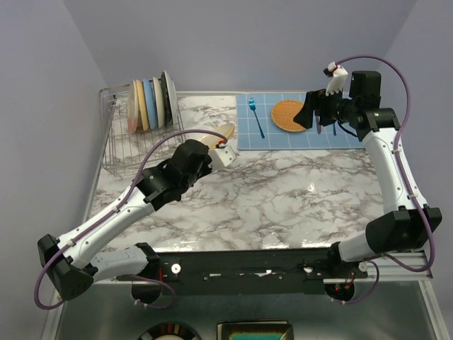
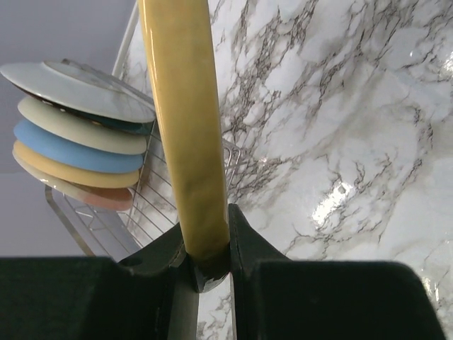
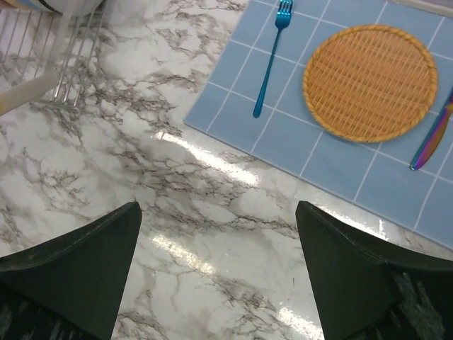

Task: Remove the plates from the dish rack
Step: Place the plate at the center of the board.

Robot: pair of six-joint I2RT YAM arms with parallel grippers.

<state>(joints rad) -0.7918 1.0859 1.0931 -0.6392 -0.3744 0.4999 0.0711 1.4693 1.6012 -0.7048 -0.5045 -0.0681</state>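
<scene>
The silver wire dish rack (image 1: 117,152) stands at the table's back left with several plates (image 1: 150,105) upright in its slots: pink, cream, blue, pale and grey-white ones. My left gripper (image 1: 212,150) is shut on the rim of a cream-yellow plate (image 1: 216,134) and holds it edge-on just right of the rack. In the left wrist view the held plate (image 2: 185,127) runs up from the jaws, with the racked plates (image 2: 78,134) to its left. My right gripper (image 1: 315,113) is open and empty, high above the blue mat.
A blue grid mat (image 1: 333,134) lies at the back right with an orange woven disc (image 1: 289,115), a blue fork (image 1: 256,117) and an iridescent knife (image 3: 432,138). The marble table (image 1: 283,191) spreads between the arms.
</scene>
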